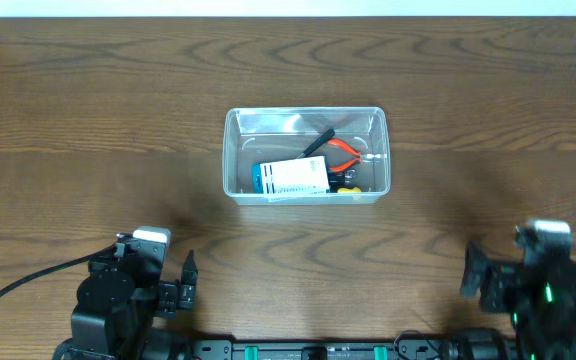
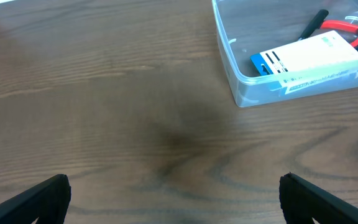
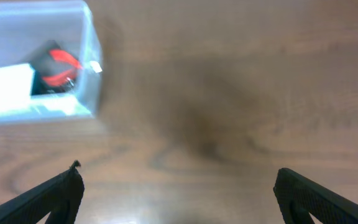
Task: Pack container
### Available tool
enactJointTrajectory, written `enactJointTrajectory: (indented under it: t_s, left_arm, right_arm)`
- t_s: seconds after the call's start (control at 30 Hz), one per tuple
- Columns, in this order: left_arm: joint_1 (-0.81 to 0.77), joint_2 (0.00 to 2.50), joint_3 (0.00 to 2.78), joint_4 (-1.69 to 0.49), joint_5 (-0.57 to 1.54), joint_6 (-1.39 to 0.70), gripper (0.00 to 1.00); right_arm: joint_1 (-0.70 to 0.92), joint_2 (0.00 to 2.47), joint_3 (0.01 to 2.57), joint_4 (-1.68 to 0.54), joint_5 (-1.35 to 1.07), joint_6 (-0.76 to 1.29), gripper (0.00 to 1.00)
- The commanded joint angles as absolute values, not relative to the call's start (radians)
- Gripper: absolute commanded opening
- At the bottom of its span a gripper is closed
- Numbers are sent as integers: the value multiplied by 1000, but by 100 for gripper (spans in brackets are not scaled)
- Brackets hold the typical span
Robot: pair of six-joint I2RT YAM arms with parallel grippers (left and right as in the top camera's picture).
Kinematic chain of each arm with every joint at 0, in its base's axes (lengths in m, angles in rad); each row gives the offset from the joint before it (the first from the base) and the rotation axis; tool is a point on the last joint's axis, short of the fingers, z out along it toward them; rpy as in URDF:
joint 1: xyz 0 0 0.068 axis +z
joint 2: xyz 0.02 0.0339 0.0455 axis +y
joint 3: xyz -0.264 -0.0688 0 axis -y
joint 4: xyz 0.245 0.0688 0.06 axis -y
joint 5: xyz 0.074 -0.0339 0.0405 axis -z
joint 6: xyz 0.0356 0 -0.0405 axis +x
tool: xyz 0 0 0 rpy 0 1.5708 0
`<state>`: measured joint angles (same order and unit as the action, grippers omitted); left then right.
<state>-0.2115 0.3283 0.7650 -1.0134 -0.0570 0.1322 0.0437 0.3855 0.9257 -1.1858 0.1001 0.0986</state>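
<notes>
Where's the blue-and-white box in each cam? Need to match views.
Overhead: blue-and-white box mid-frame, in the lower half of the container.
Left wrist: box upper right, inside the container.
Right wrist: box at left edge, cut off, blurred.
Shared landmark: red-handled pliers beside the box.

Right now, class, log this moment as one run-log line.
left gripper: open, empty | right gripper: open, empty | container: holds blue-and-white box, red-handled pliers

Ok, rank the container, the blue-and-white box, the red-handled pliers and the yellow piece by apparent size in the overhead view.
1. container
2. blue-and-white box
3. red-handled pliers
4. yellow piece, only a small bit shows, so its true size is unsure
</notes>
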Motion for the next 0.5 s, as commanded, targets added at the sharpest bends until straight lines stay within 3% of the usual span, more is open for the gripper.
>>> enactJointTrajectory:
  t_s: [0.0, 0.17, 0.47]
  left_arm:
    - [-215, 325, 762, -1014, -68, 146, 98]
    - [-215, 325, 762, -1014, -68, 146, 98]
    - [-215, 325, 762, -1014, -68, 146, 98]
  right_arm:
    - [36, 210, 839, -1136, 55, 152, 99]
    - [26, 12, 616, -939, 52, 167, 99]
    - [74, 9, 227, -142, 51, 8, 99]
